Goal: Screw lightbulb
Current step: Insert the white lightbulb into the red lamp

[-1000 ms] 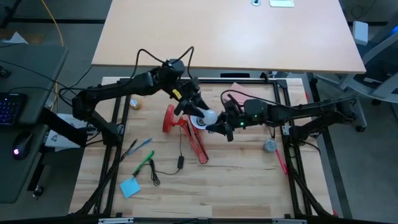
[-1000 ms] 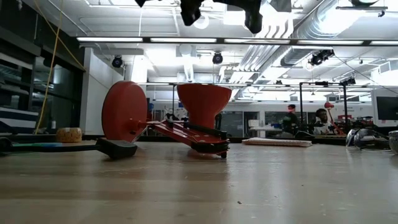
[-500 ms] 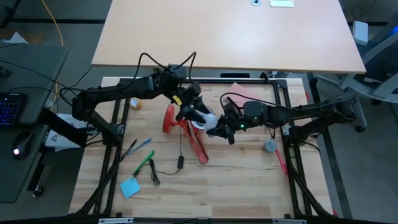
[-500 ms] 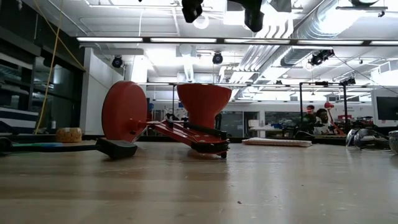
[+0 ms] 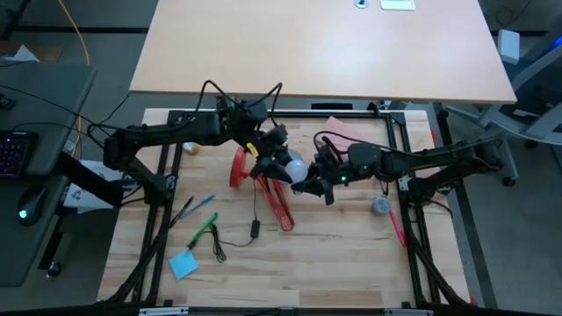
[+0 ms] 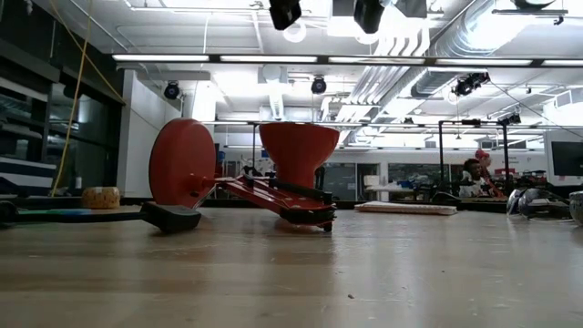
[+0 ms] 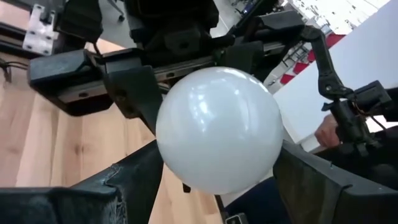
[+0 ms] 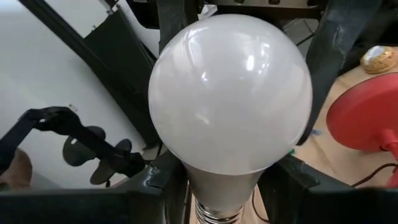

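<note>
The white lightbulb (image 5: 297, 166) hangs above the table's middle, with my right gripper (image 5: 309, 182) shut on it from the right. My left gripper (image 5: 281, 161) is open; in the left wrist view its fingers (image 7: 134, 177) stand on either side of the bulb's globe (image 7: 216, 129). The red lamp lies below on the wood. Its round base (image 5: 239, 168) stands on edge and its arm (image 5: 277, 204) lies flat. In the low view the shade (image 6: 299, 155) opens upward. Both grippers show only at that view's top edge. My right gripper pinches the bulb's narrow neck (image 8: 219, 182) between its two fingers, just above the silvery screw base (image 8: 217, 214). The fingers come about level from the table's right. The bulb is lifted clear, globe toward my left gripper. Whether my left gripper touches the globe, I cannot tell.
On the table lie a small grey round object (image 5: 381, 205) at the right, a red pen (image 5: 396, 226), pens (image 5: 200, 211) and a blue note (image 5: 183, 264) at the near left, the lamp's black cord (image 5: 254, 228) and a yellowish ball (image 5: 191, 146).
My left gripper has moved toward the table's near side, up to the bulb, staying open; its fingers now stand around the globe. The right gripper and the bulb have kept still.
</note>
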